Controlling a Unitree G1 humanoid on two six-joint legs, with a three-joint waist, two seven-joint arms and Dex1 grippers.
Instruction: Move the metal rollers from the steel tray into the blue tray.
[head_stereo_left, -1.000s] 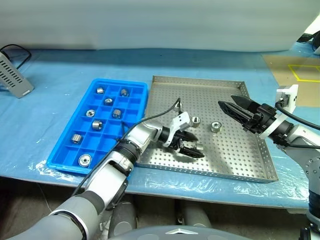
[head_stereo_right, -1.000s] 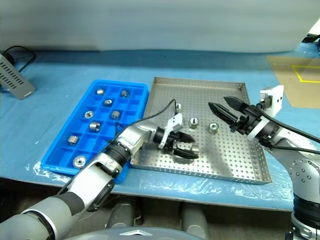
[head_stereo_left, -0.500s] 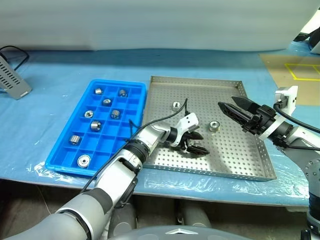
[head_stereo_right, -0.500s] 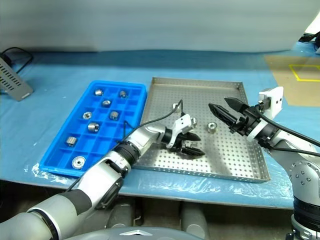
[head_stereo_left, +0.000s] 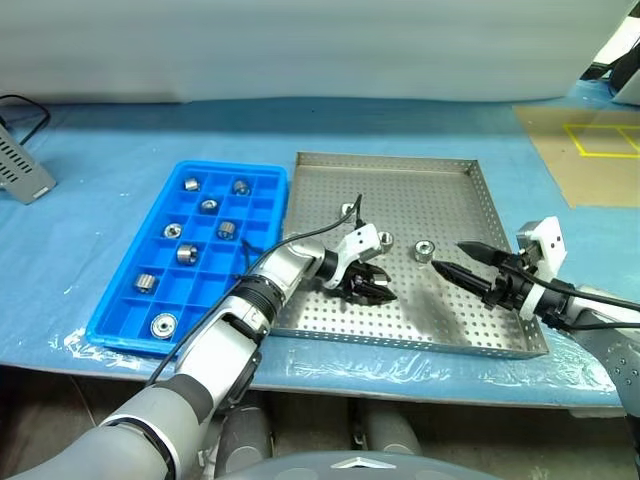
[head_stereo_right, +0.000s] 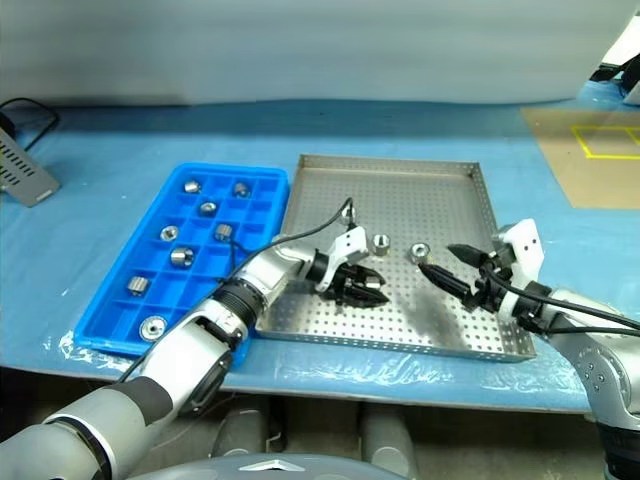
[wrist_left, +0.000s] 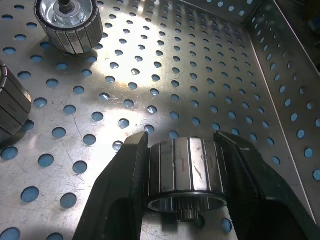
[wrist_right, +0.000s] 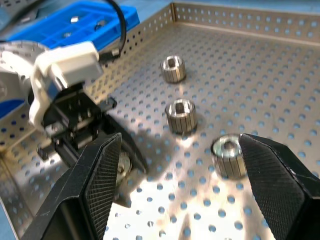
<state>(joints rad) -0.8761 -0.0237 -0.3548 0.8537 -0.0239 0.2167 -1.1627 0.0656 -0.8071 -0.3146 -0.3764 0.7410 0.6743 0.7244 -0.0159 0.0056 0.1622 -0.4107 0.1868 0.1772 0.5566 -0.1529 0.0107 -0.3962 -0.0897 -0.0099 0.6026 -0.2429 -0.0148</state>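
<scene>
Nearest me, my left gripper (head_stereo_left: 380, 290) has clamped down since a second ago: its jaws stood wide around a ribbed silver-grey metal roller (wrist_left: 186, 170) then, and now both black fingers (wrist_left: 125, 187) press its sides, the roller resting on the perforated floor of the large square shiny steel tray (head_stereo_left: 500, 330). The left forearm reaches in over the tray's near-left rim, wrist bent to the right and the gripper tipped slightly downward.

On the right, my right gripper (head_stereo_left: 452, 258) has dropped lower and come nearer to me than it was a second ago; it now hangs low over the right part of the steel tray, pointing left toward the loose rollers. Its jaws are spread apart, with nothing between them.

Just beyond the left gripper, three more metal rollers lie loose mid-tray: one (head_stereo_left: 424, 249) toward the right gripper's tips, one (head_stereo_left: 385, 239) beside the left wrist, one (head_stereo_left: 348, 211) a little farther back.

To the left, the bright blue plastic tray with square compartments (head_stereo_left: 110, 310) sits beside the steel tray on the blue-covered worktop (head_stereo_left: 100, 160), with eight rollers (head_stereo_left: 186, 253) scattered among its cells.
</scene>
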